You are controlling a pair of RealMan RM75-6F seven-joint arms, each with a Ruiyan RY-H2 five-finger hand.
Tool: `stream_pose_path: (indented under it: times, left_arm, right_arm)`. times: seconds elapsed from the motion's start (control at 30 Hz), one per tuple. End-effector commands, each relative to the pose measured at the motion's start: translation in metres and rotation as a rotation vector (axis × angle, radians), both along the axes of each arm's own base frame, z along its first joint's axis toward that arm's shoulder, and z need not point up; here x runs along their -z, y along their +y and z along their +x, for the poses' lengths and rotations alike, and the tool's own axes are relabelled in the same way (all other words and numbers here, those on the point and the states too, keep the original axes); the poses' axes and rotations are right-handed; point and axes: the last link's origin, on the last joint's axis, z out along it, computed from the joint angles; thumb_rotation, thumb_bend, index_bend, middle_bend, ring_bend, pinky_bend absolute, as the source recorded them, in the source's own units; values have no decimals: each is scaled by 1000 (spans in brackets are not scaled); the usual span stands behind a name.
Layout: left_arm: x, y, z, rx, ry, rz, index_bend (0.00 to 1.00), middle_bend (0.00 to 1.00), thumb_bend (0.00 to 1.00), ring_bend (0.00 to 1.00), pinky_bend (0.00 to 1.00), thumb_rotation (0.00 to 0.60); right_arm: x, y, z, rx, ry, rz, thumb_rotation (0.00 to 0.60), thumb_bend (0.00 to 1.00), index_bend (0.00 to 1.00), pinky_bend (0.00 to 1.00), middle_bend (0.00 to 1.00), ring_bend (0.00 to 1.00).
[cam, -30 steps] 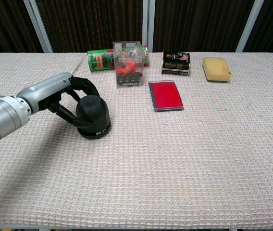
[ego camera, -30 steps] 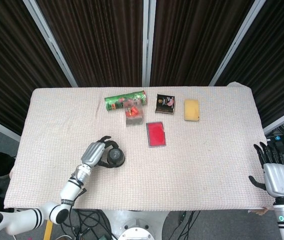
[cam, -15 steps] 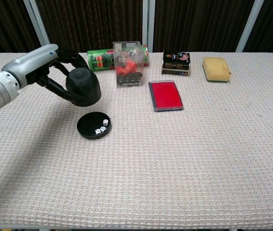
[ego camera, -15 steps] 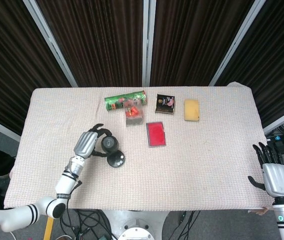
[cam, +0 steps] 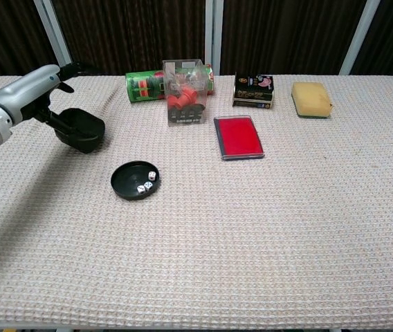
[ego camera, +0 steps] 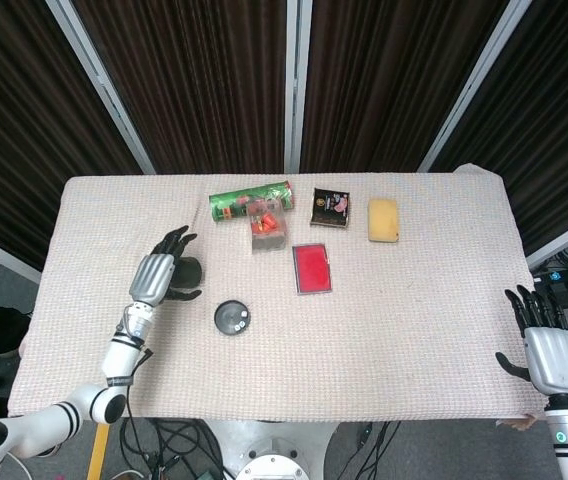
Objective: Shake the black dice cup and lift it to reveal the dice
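Note:
The black dice cup (cam: pixel 81 130) is off its base and tilted, its mouth showing, at the left of the table (cam: pixel 266 242). My left hand (cam: pixel 29 93) holds it from the left with its lower fingers; the upper fingers are spread. In the head view the cup (ego camera: pixel 190 272) sits just right of that hand (ego camera: pixel 156 274). The round black base (cam: pixel 135 180) lies uncovered with three small white dice (cam: pixel 146 184) on it, also visible in the head view as base (ego camera: pixel 232 317) and dice (ego camera: pixel 241 318). My right hand (ego camera: pixel 548 350) hangs beyond the table's front right corner, fingers apart, holding nothing.
Along the back stand a green can (cam: pixel 148 86), a clear box of red pieces (cam: pixel 184 102), a black packet (cam: pixel 253 90) and a yellow sponge (cam: pixel 311 99). A red flat case (cam: pixel 239 137) lies mid-table, right of the base.
My left hand lifted the cup off the base and carried it left, tilting it and raising it a little. The dice now lie exposed. The right hand stayed put.

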Motion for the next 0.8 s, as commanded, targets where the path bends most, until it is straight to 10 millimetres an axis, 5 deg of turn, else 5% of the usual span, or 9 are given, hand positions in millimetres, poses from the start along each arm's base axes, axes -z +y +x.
stream_pose_path:
  times: [0.03, 0.4, 0.8]
  left_arm:
    - [-5, -1, 3, 15, -18, 17, 100, 0, 80, 0, 148, 600]
    - [-60, -10, -1, 20, 3, 214, 100, 0, 158, 0, 148, 600]
    - [-94, -107, -48, -3, 217, 225, 100, 11, 136, 0, 147, 600]
  right_arm:
    - [-1, 0, 0, 1, 0, -1, 600, 101, 0, 0, 26, 0]
    - [0, 0, -2, 2, -5, 2, 600, 101, 0, 0, 25, 0]
    - [-1, 0, 0, -21, -9, -5, 600, 101, 0, 0, 24, 0]
